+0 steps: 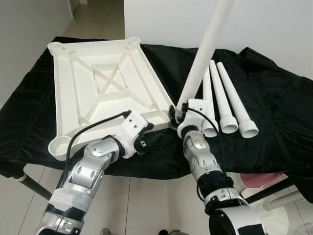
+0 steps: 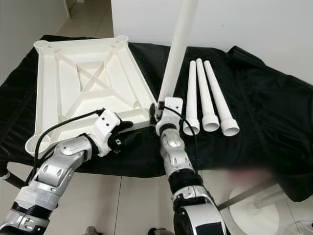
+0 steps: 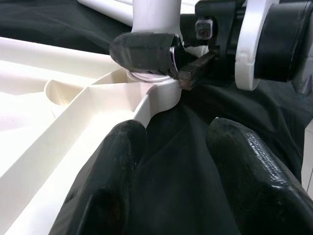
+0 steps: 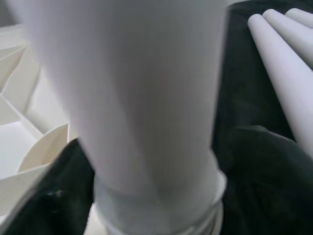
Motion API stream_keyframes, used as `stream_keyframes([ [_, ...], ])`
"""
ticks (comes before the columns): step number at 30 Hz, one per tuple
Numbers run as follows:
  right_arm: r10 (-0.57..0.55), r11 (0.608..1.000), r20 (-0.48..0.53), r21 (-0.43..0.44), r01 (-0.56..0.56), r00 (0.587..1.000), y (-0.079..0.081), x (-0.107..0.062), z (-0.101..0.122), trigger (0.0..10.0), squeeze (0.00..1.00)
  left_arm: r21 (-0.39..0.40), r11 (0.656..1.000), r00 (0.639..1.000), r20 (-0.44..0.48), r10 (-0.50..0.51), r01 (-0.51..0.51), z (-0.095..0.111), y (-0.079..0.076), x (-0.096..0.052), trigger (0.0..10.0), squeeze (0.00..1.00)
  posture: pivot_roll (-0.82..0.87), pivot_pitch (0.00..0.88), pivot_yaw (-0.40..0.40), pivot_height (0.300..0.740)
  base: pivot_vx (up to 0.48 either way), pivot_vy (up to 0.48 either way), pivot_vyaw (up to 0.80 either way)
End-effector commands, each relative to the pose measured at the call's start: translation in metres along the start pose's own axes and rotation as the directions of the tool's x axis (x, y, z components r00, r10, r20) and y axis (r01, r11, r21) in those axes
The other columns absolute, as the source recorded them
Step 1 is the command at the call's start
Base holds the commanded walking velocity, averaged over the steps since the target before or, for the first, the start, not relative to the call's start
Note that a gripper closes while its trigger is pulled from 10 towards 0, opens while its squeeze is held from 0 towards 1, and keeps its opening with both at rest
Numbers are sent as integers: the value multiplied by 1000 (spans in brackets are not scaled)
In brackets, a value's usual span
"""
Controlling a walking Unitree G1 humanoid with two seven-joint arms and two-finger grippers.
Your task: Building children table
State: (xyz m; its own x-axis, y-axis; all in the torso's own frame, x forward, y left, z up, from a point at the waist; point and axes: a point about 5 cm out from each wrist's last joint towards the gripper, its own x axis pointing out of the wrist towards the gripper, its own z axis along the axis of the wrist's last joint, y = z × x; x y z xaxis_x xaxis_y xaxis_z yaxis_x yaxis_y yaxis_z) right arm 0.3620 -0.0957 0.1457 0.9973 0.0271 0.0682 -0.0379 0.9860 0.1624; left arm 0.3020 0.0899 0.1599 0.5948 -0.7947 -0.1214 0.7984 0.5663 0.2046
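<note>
1. Left gripper (image 1: 155, 140): it sits at the near edge of the desk (image 1: 283, 98), just beside the near right corner of the inverted tabletop (image 1: 105, 88). Its fingers are spread and grasp nothing. Judged purpose: standing by to steady the panel while the leg goes in.

2. Right gripper (image 1: 177, 111): clenched around the lower end of the table leg (image 1: 203, 58), holding it nearly upright with its upper end leaning away to the right. The base of the leg meets the corner socket (image 3: 149, 81) of the tabletop. Judged step: seating or twisting the first leg into that socket.

3. Tabletop: it lies underside up on the black cloth (image 2: 264, 98), ribs and four corner sockets exposed, which is the orientation needed for fitting legs.

4. Spare legs (image 1: 227, 100): three lie side by side on the cloth to the right of the held leg, wide ends towards the robot, within reach of the right arm.

5. View comparison: the left wrist view shows the joint closely, with the leg base resting in the socket rim and the right gripper's finger (image 3: 144, 51) wrapped round it. The right wrist view shows a collar at the leg's base, blurred. Whether the leg is fully seated cannot be determined. The eye views give the lean of the leg and the full layout.
</note>
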Motion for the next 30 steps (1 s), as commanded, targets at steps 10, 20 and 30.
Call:
stream_keyframes([
  [10,122,992,70,0,-122,990,-18,-13,8,10000,0,17,994,994,2,105,-105,4,15,6,10000,0,22,73,-67,740,0,0,0],
  [20,240,971,96,-29,-239,966,-29,-26,11,10000,0,77,987,988,-52,148,-143,1,24,18,10000,0,11,69,-57,740,0,0,0],
  [30,241,970,125,-55,-236,962,-45,-24,24,10000,0,114,981,967,-185,174,-155,-13,36,30,10000,0,-4,79,-40,740,0,0,0],
])
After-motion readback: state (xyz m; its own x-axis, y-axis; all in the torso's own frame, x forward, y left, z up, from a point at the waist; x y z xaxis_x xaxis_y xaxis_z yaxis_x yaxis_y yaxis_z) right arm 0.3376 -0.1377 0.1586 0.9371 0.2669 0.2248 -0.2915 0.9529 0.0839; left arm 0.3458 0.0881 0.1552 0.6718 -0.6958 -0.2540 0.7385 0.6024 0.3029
